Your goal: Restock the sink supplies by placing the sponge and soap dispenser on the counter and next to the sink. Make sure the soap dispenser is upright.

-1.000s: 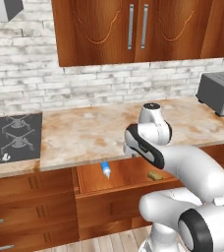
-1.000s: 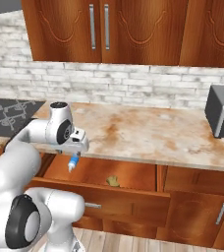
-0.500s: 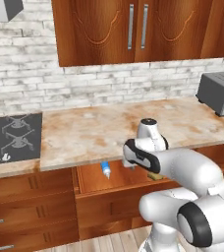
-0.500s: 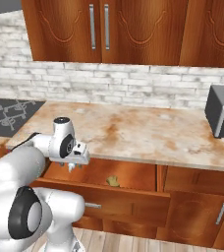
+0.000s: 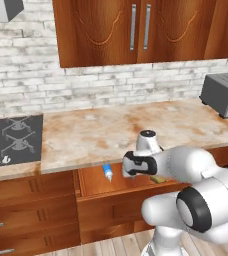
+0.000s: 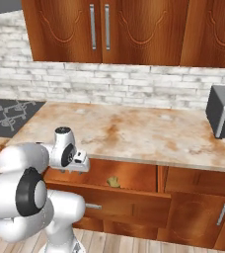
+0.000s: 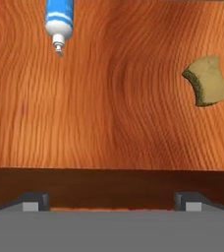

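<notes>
A brown wooden drawer [image 7: 109,123] stands pulled out from the cabinets below the beige marble-look counter with rust-orange blotches [image 5: 136,130], and both supplies lie on its wood-grain floor. In the hand view the slim blue soap dispenser with a white nozzle tip [image 7: 59,22] lies flat on its side near one far corner of the drawer floor, its nozzle pointing toward the camera; the tan-olive sponge pinched at the middle [image 7: 209,81] rests well apart from it, toward the opposite side edge of the drawer floor. From the left base view the dispenser [image 5: 107,172] shows at the left part of the open drawer, close under the counter's front edge, and the sponge [image 5: 159,179] peeks out just past the robot's white forearm toward the drawer's right part. From the right base view the sponge [image 6: 114,182] sits on the drawer floor near its middle. The two-finger gripper [image 7: 111,201] hovers over the drawer's front edge with its dark fingertips [image 7: 34,200] spread wide apart, holding nothing and touching neither item; in the right base view it [image 6: 80,162] hangs just below the counter's front edge. The counter top itself carries a dark grey boxy toaster [image 5: 223,93] at its right end, and a black gas hob with burner grates [image 5: 13,140] is set in at its left end.
</notes>
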Available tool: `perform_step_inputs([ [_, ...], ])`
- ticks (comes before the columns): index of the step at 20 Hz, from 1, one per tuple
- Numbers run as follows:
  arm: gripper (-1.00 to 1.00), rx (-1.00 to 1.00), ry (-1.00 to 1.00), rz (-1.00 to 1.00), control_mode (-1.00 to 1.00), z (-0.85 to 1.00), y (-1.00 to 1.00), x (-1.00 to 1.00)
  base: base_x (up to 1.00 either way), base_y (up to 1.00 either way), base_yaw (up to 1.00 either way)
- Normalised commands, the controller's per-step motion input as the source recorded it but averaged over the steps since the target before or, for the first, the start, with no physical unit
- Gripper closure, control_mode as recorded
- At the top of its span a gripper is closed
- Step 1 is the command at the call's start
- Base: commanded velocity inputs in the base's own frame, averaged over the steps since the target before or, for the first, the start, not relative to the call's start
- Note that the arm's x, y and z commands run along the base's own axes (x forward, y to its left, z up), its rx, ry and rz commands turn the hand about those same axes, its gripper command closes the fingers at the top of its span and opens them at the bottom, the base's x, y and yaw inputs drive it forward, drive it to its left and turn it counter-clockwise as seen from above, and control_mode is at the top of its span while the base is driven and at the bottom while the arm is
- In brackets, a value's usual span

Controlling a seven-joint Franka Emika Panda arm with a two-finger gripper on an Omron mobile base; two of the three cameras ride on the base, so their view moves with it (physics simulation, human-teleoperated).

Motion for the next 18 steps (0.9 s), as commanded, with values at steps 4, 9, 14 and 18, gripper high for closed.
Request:
perform_step_inputs([
  [4, -1.0, 0.0, 0.03, 0.0, -1.0, -0.45, 0.03, 0.03, 0.0, 0.0, 0.0],
  [9, -1.0, 0.0, 0.03, 0.0, -1.0, -0.43, 0.0, 0.0, 0.0, 0.0, 0.0],
  [14, -1.0, 0.0, 0.02, 0.0, -1.0, -0.29, 0.0, -0.09, 0.0, 0.0, 0.0],
  [18, -1.0, 0.0, 0.02, 0.0, -1.0, -0.13, 0.0, -0.35, 0.0, 0.0, 0.0],
])
